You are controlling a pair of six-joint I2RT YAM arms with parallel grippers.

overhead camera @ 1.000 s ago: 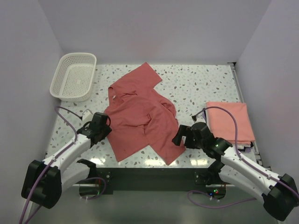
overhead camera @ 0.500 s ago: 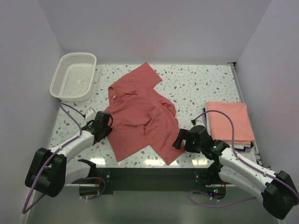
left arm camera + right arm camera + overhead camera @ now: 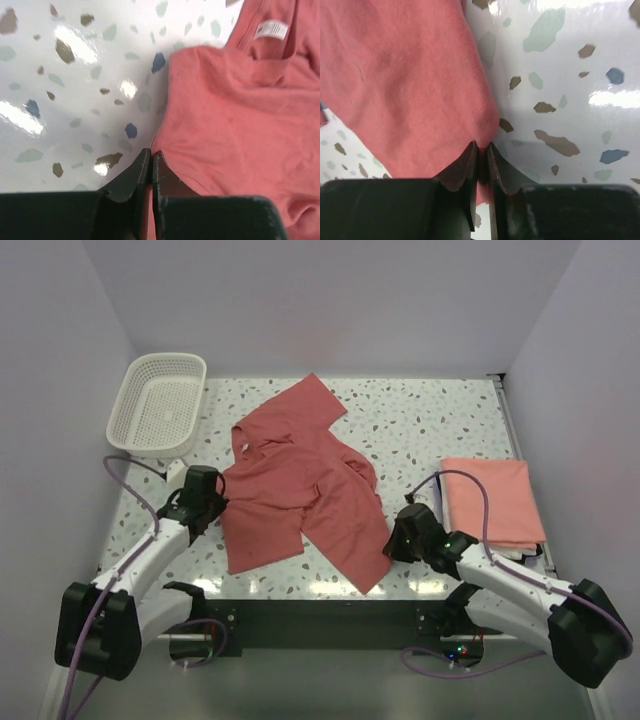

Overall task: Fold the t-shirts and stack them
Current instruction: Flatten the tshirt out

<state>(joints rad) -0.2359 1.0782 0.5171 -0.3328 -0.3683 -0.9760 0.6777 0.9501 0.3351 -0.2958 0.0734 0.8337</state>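
A dusty red t-shirt [image 3: 300,490] lies crumpled across the middle of the table, its neck label [image 3: 271,29] showing in the left wrist view. My left gripper [image 3: 216,506] is at the shirt's left edge and is shut on that edge [image 3: 151,152], with cloth pinched between the jaws. At the shirt's near right edge my right gripper [image 3: 392,540] is likewise shut on a fold of the red cloth [image 3: 481,146]. A folded salmon pink t-shirt [image 3: 490,502] lies flat at the right side.
A white lattice basket [image 3: 158,405] stands at the far left corner. The terrazzo table [image 3: 430,420] is walled at the back and both sides. A dark strip runs along the near edge between the arm bases.
Both grippers have gone from open to shut on the red shirt's edges. The left one has moved left and away, dragging the shirt's near-left part with it. The right one has come down slightly.
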